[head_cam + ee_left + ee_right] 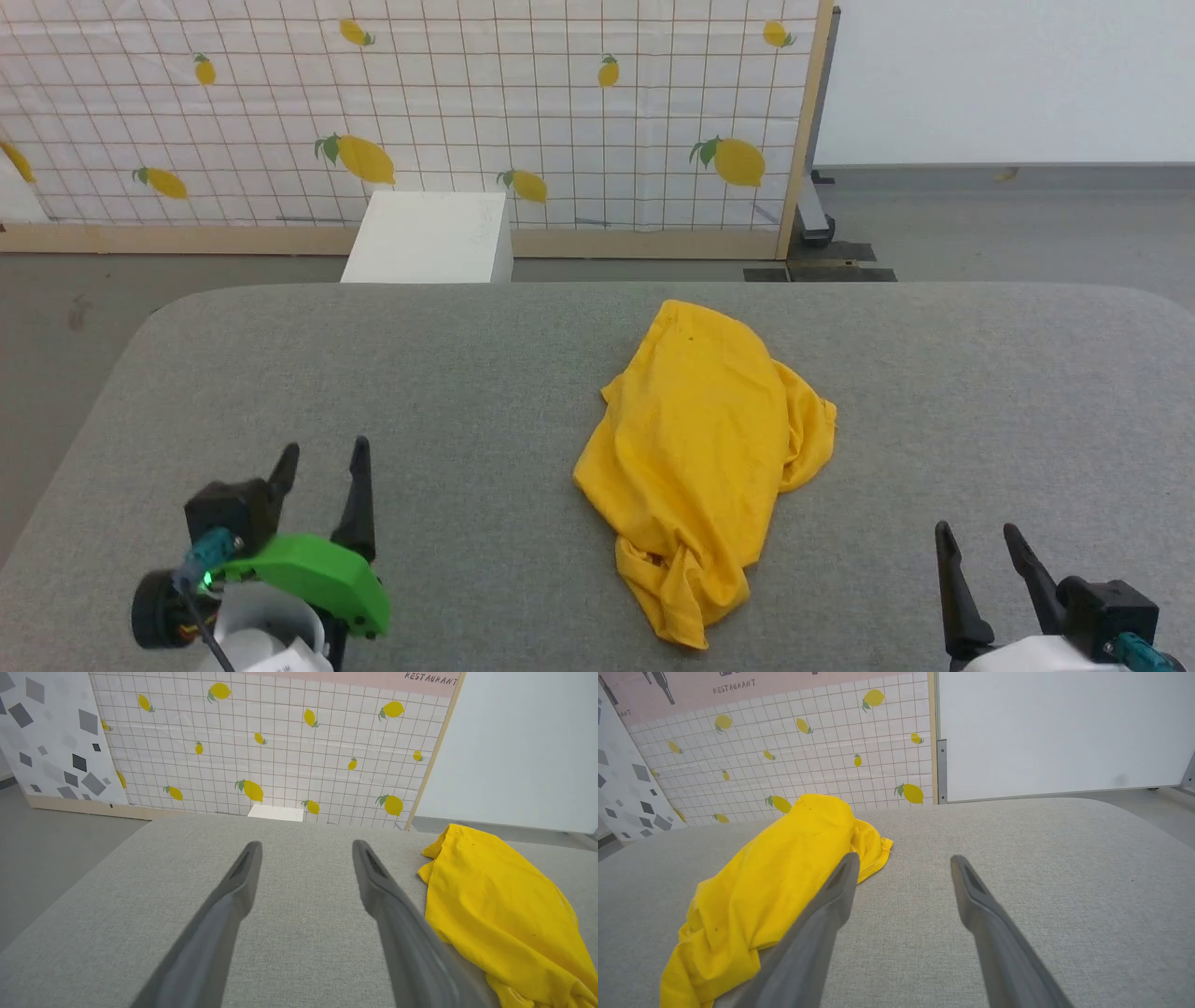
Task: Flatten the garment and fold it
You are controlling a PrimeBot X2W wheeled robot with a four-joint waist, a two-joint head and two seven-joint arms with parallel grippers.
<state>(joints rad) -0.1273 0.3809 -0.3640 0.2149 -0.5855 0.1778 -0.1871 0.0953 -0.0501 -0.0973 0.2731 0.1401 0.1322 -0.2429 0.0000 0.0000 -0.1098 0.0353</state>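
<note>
The garment (695, 467) lies crumpled in a loose yellow heap on the grey, fabric-covered tabletop (420, 373), a little right of centre in the head view. Its plain side faces up, with wrinkles gathered at the near end and a bunched fold along its right edge. The left end effector (324, 448) sits at the lower left over the tabletop, well apart from the garment, its 2 dark fingers spread and holding nothing. The right end effector (977, 529) sits at the lower right, also spread and empty, near the garment's near right side but clear of it. In the right wrist view 1 finger crosses in front of the cloth's edge. Beyond the far edge of the tabletop, a white box (429, 238) stands on the floor before a lemon-print panel (560, 121).
</note>
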